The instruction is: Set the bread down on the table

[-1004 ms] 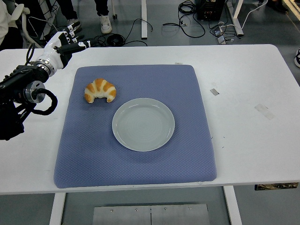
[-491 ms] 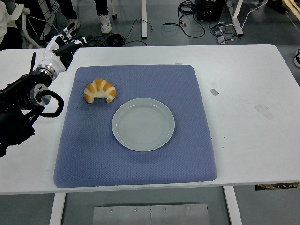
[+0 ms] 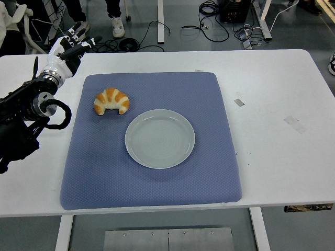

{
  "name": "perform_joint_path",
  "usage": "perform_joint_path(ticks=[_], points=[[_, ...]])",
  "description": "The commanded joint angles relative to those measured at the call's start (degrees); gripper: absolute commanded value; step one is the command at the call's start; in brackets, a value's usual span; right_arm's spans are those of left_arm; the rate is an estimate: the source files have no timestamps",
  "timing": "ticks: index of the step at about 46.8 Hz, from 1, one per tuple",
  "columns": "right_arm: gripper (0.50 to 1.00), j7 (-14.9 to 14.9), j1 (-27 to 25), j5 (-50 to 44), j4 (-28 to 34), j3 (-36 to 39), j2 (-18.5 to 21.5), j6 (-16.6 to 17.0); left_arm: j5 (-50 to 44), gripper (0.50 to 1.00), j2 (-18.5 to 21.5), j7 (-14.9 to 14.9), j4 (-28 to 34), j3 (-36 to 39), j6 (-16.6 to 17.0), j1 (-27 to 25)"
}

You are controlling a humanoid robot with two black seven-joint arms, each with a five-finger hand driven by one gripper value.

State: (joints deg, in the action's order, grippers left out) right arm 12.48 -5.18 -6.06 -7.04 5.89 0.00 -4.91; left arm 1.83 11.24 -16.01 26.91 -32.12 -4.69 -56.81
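Since a second ago, the left arm has shifted slightly right and toward the near edge and its wrist has swung, so the left hand (image 3: 67, 48) now sits a little higher and farther left over the table's far left corner. Over the last half second it has barely shifted. Nothing else has changed place.

Head view: one robot arm shows, the black left one, entering from the left edge and bending up along the table's left side. Its single visible hand is white with dark fingertips; the fingers (image 3: 78, 43) are stretched forward and loosely apart, gripping nothing. The right arm does not appear.

One piece of bread (image 3: 111, 100), a golden croissant, lies on the blue mat (image 3: 157, 183), in the mat's far left part, well apart from the hand. Its curved ends point toward the near edge. Just beside it, to the right and nearer, sits one round pale grey plate (image 3: 159, 138), bare, close to the croissant but not touching it. The one mat covers the middle of the white table (image 3: 277, 157). The croissant rests on the mat rather than on the bare tabletop.

On the right side of the table lie two small strips of tape (image 3: 239, 102). Beyond the far edge, cables (image 3: 209, 21) trail across the grey floor, and a person's shoe (image 3: 118, 26) shows at the top.
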Motion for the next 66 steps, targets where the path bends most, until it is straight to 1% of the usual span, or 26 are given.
perform_joint_path(ticks=[1,7,11,37,66], points=[[1.0,0.0,0.0,0.0,0.01,0.0,0.0,-0.01,0.02,0.981,0.01,-0.07,-0.01,-0.05,0.03,0.21],[1.0,0.0,0.0,0.0,0.01,0.0,0.0,-0.01,-0.07,0.981,0.01,-2.09,-0.01,-0.05,0.03,0.3],[1.0,0.0,0.0,0.0,0.01,0.0,0.0,-0.01,0.02,0.981,0.01,-2.44,-0.01,0.04,0.03,0.3],[1.0,0.0,0.0,0.0,0.01,0.0,0.0,-0.01,0.81,0.983,-0.08,-2.44,0.08,0.74,0.12,-0.14],[1.0,0.0,0.0,0.0,0.01,0.0,0.0,-0.01,0.9,0.983,-0.17,-2.44,0.08,0.92,0.12,0.56]])
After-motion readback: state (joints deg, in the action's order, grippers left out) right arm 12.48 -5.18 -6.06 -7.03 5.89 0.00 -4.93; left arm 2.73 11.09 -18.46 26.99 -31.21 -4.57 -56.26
